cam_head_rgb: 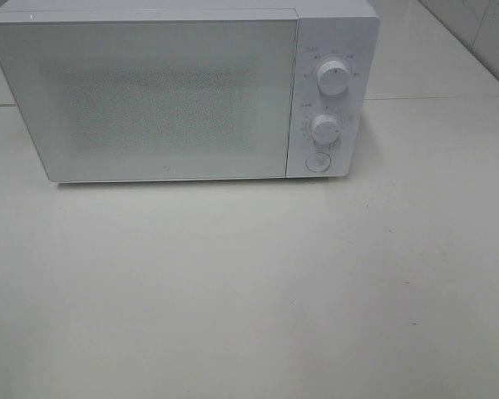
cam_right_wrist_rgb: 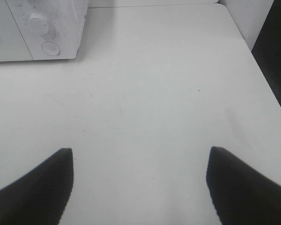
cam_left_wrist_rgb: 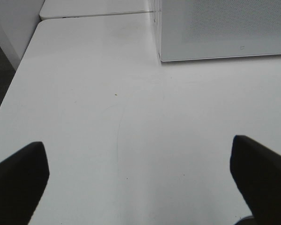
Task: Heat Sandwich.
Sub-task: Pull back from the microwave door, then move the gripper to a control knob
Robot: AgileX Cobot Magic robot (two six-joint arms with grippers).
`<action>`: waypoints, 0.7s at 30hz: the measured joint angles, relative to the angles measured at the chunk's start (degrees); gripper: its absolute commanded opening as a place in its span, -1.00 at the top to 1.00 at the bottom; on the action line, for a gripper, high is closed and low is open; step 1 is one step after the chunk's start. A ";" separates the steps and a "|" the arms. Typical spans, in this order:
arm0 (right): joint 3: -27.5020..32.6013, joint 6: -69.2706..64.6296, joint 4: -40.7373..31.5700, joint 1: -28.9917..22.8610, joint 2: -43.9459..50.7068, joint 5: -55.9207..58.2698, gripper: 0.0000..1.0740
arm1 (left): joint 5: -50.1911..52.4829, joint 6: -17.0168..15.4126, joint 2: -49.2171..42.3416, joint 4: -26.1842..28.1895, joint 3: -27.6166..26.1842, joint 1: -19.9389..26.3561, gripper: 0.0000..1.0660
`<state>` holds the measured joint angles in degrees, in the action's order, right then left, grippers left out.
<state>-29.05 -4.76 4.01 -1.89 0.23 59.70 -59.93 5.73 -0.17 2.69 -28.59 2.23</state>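
Exterior high: we see the microwave [cam_head_rgb: 166, 100], door shut, on the tabletop [cam_head_rgb: 249, 291]; no sandwich and no tools in view. Left wrist: left tool [cam_left_wrist_rgb: 138, 145] wide and empty, microwave door corner ahead of it. Right wrist: right tool [cam_right_wrist_rgb: 140, 151] wide and empty, round door button [cam_right_wrist_rgb: 50, 48] ahead, so this arm looks nearer. The sandwich shows in no view; we cannot place it.

Microwave [cam_head_rgb: 166, 100]: on the table [cam_head_rgb: 249, 291], toward its rear.
Door [cam_head_rgb: 150, 50]: left part of the front.
Upper knob [cam_head_rgb: 333, 76]: right of the door.
Lower knob [cam_head_rgb: 325, 128]: beneath the upper knob.
Button [cam_head_rgb: 317, 162]: beneath the lower knob.
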 measured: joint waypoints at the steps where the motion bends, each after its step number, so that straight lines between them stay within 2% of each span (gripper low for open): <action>1: 0.00 0.00 0.00 0.00 0.00 0.00 -0.41 | 0.00 0.00 0.00 0.00 0.00 0.17 -0.83; 21: 0.00 0.00 0.00 0.00 0.00 0.00 -0.41 | 0.00 0.00 0.00 0.11 0.17 0.46 -0.83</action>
<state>-29.05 -4.76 4.01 -1.89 0.23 59.70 -59.93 5.73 -0.17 2.81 -28.42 2.69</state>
